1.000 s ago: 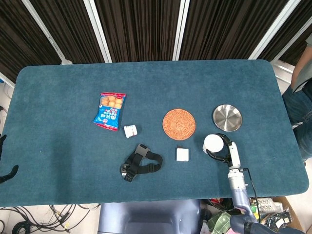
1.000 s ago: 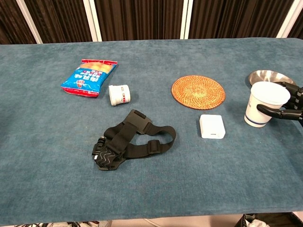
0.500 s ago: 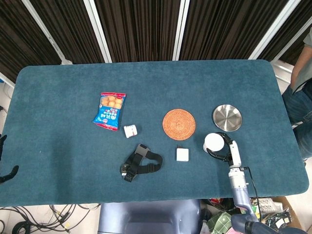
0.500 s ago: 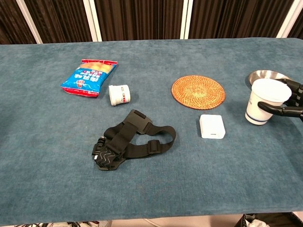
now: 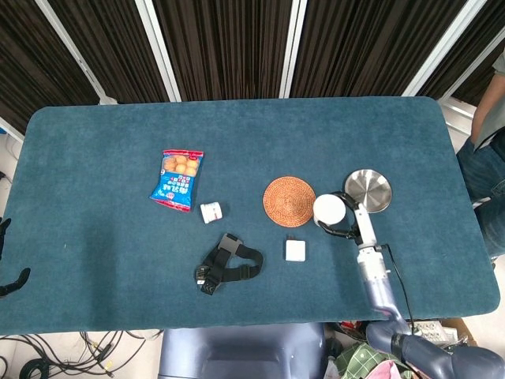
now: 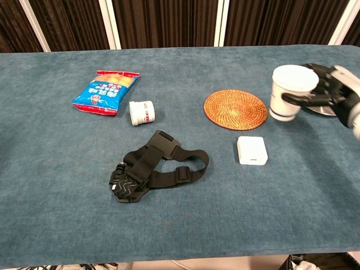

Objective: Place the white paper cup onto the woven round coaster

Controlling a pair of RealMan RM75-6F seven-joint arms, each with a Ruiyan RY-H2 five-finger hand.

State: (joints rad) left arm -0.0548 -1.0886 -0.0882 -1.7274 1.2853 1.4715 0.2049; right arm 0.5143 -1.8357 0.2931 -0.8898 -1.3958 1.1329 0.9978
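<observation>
Gripping cup (image 6: 291, 91) upright, right hand (image 6: 329, 95) fingers wrapped round it, just right of coaster (image 6: 235, 109), seemingly off table. Risk: set down early, base catches coaster rim, cup tips. Left hand unseen

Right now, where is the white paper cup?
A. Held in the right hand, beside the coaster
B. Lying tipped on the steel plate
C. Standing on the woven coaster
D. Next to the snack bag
A: the right hand grips the white paper cup upright, just right of the woven round coaster, not on it.
</observation>
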